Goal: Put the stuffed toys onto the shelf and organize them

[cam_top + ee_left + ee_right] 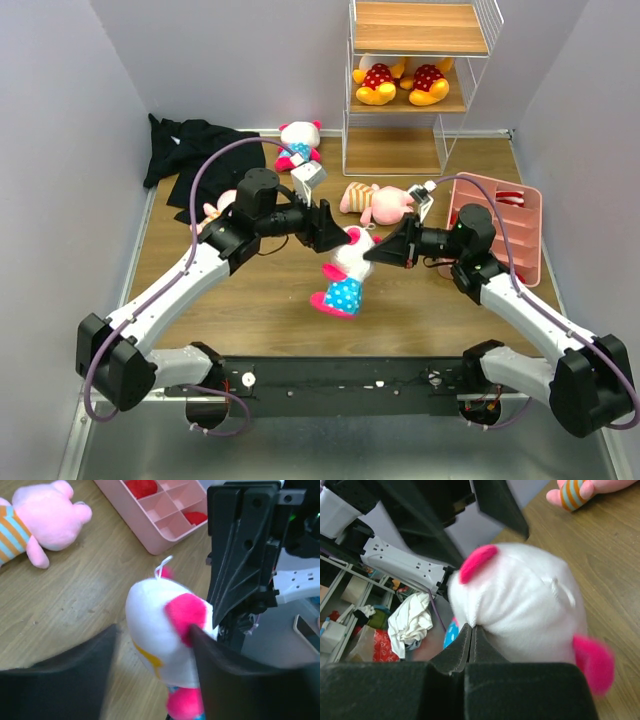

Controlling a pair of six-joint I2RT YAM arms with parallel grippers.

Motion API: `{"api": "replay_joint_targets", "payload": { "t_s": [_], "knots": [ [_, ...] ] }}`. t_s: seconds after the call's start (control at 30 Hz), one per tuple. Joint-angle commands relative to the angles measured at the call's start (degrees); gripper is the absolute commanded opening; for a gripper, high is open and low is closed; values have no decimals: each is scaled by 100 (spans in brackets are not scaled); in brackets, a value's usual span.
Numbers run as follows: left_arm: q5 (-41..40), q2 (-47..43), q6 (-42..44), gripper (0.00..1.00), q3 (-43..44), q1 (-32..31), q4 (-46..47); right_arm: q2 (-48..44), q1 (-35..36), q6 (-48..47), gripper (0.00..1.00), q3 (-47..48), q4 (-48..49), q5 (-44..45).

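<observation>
Above the wooden surface (260,300), a white-and-magenta toy (343,272) hangs upright, head up, feet toward the near edge. The right fingers (462,647) pinch its head, and the left fingers (220,665) straddle it wide.

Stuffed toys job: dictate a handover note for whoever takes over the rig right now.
Right gripper: shut on the blue-dress toy, at its head.
Left gripper: open, straddling the same head.
Done: two yellow toys on the middle board of the shelf.
Left: the held toy, the second blue-dress toy by the black cloth, and two pink striped toys on the table.
</observation>
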Motion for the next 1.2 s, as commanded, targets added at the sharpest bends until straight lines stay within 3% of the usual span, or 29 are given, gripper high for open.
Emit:
{"api": "replay_joint_targets", "payload": {
  "t_s": [0.0,0.03,0.07,0.1,0.2,0.3,0.4,0.5,0.63,0.67,0.77,0.8,0.9,1.0,1.1,1.17],
  "knots": [
    [153,220,311,44,262,-98,-459,55,61,-85,2,462,69,13],
    [136,220,259,10,253,-99,-424,38,70,-164,6,498,-72,75],
    [118,203,102,0,244,-99,-380,12,70,-261,10,542,-221,145],
    [66,176,-39,0,192,-99,-214,-67,61,-488,22,594,-623,337],
    [-118,159,-705,0,165,-99,128,-234,87,-954,44,875,-1589,1012],
    [-539,71,-1365,0,252,-99,235,-489,175,-1437,57,1227,-2503,1864],
    [-1374,131,-1631,0,576,-90,-297,-665,359,-1816,59,1526,-3356,2708],
    [-1893,168,-1526,0,719,-98,-581,-700,421,-1914,59,1545,-3685,2984],
    [-3035,-104,-2166,0,482,-99,-591,-946,884,-1686,59,1105,-3169,3396],
    [-3368,-192,-2672,0,429,-99,-495,-973,1079,-1642,60,1035,-3002,3598],
    [-3836,-377,-3449,0,525,-99,-441,-885,2167,-1974,61,859,-2255,5098],
    [-4037,-395,-3868,0,752,-99,-554,-694,2431,-2298,62,850,-1922,5973],
    [-4415,-395,-4511,0,1270,-116,-993,-394,3302,-3184,63,753,-1027,7521],
    [-4671,-421,-4734,0,1797,-125,-1458,-77,4041,-4230,68,656,62,8482],
    [-5014,-483,-4831,0,2141,-125,-1733,336,4411,-5197,81,709,986,8889],
    [-5164,-535,-4857,0,2204,-125,-1777,651,4464,-5499,84,727,1375,8856]
  ]
}}
